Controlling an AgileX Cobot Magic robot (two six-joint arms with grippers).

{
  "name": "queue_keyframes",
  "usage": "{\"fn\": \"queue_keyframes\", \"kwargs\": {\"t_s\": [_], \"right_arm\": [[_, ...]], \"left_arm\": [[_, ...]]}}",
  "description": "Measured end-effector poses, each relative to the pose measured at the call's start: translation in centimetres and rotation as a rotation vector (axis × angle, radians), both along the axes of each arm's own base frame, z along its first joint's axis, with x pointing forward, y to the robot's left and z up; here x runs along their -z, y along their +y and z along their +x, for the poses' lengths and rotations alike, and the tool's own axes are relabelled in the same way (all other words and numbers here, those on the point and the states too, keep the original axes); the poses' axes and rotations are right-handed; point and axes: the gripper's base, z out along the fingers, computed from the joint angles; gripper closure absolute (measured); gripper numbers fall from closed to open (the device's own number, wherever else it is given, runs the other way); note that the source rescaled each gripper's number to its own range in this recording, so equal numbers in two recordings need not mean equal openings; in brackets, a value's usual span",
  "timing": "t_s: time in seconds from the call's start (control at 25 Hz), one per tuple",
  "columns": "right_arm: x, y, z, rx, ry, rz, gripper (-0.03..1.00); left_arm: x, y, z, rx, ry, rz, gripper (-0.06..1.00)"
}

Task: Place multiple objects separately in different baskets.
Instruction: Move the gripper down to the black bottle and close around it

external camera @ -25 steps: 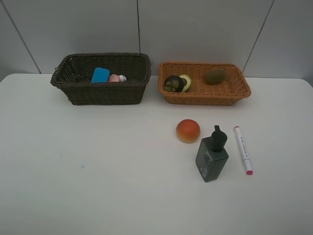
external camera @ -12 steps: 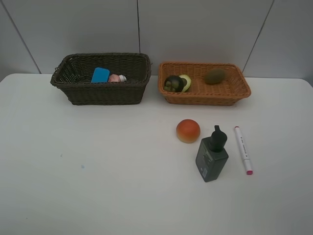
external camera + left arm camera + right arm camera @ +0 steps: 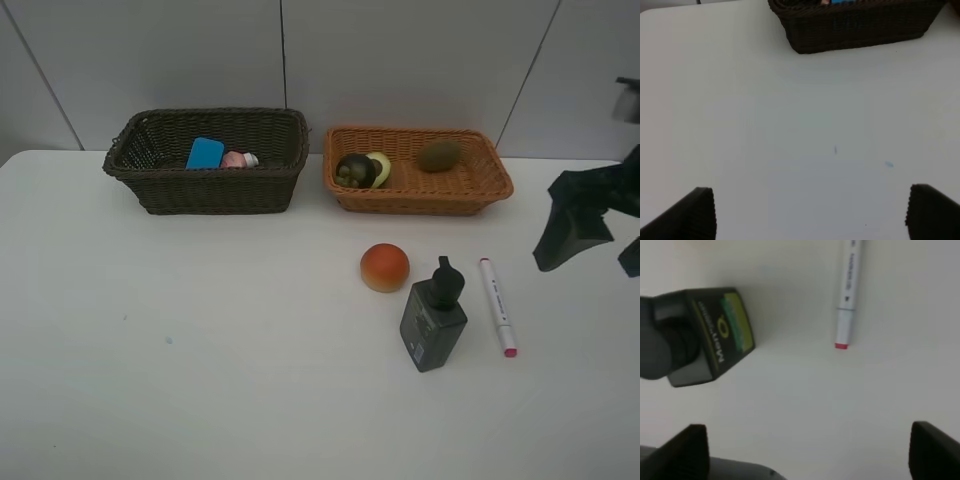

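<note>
On the table lie an orange-red peach (image 3: 385,267), a dark pump bottle (image 3: 434,320) and a white marker (image 3: 497,305). The dark brown basket (image 3: 205,188) holds a blue eraser (image 3: 205,153) and a pink bottle (image 3: 238,159). The tan basket (image 3: 415,197) holds a mangosteen (image 3: 354,170), an avocado half (image 3: 379,168) and a kiwi (image 3: 438,156). My right gripper (image 3: 590,262) hangs open at the right edge, above the table and right of the marker. In its wrist view the right gripper (image 3: 810,455) faces the pump bottle (image 3: 700,335) and marker (image 3: 847,290). My left gripper (image 3: 815,215) is open over bare table, the dark basket (image 3: 860,27) well ahead of it.
A grey panelled wall (image 3: 300,60) stands right behind both baskets. The white table (image 3: 200,350) stretches wide on the left and front. A small blue fleck (image 3: 888,163) marks the tabletop.
My right arm has come into the high view from the right edge, where no arm showed before. The objects and baskets have not moved.
</note>
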Motion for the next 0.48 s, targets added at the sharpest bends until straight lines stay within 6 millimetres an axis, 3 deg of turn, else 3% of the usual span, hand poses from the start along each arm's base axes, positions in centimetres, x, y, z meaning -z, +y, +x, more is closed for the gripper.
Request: {"fn": "queue_keyframes", "kwargs": {"t_s": [0.24,0.48], "right_arm": [[1.9,5.7,-0.1,-0.204,0.076,-0.018,-0.03],[2.4,7.5,-0.1,-0.232,0.048,0.013,-0.03]], "left_arm": [[0.0,0.0,0.0,0.000,0.000,0.000,0.02],[0.0,0.0,0.0,0.000,0.000,0.000,0.02]]}}
